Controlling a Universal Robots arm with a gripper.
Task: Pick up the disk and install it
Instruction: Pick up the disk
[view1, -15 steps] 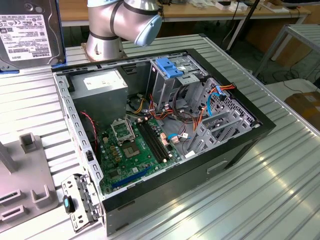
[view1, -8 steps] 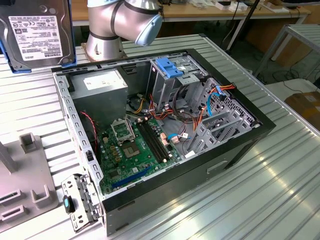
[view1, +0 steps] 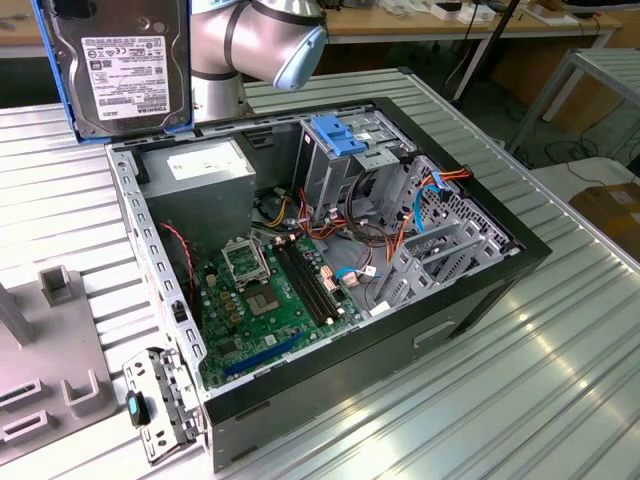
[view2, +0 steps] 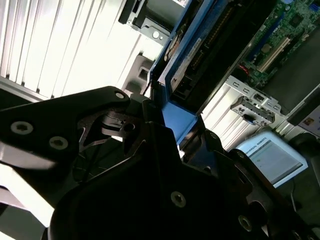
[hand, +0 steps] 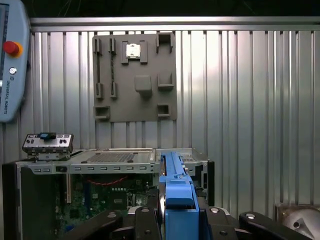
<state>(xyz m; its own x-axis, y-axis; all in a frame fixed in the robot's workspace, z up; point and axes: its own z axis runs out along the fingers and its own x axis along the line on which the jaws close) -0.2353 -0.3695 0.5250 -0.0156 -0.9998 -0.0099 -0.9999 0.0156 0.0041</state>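
Up at the exterior view's top left, the disk (view1: 120, 65) hangs upright, label side to the camera, blue bracket down its edge. It's well clear of the desk (view1: 500, 400) and, as this view shows it, above the far corner of the open computer case (view1: 480, 290). The arm (view1: 255, 40) is just beside it. Inside the computer case: green board (view1: 270, 300), metal drive cage (view1: 335, 185) w/ a blue latch (view1: 345, 135) on top, cables (view1: 440, 185) bunched around it. A grey parts holder (view1: 45, 375) lies on the desk at the exterior view's left. My read: pick-up is done, install isn't, i.e. carry stage, since the disk is well apart from the drive cage.

Second wrist view: the claw (view2: 167, 122) is pinching the disk (view2: 215, 50). Its black fingers (view2: 120, 107) sit either side of the blue bracket's end, touching it, and the dark slab runs away from the claw toward the green board (view2: 280, 35).

First wrist view: the disk (hand: 175, 195) shows edge-on, sticking straight out btwn the two sides of the claw (hand: 177, 217), approx. centred. Beyond it sits the computer case (hand: 100, 167), then the grey parts holder (hand: 135, 75) on the ribbed desk (hand: 250, 100).

Judgement: the install calls for matching the slab to the drive cage slot and keeping the bracket square. W/ cables that close, a tilted entry could snag or jam.
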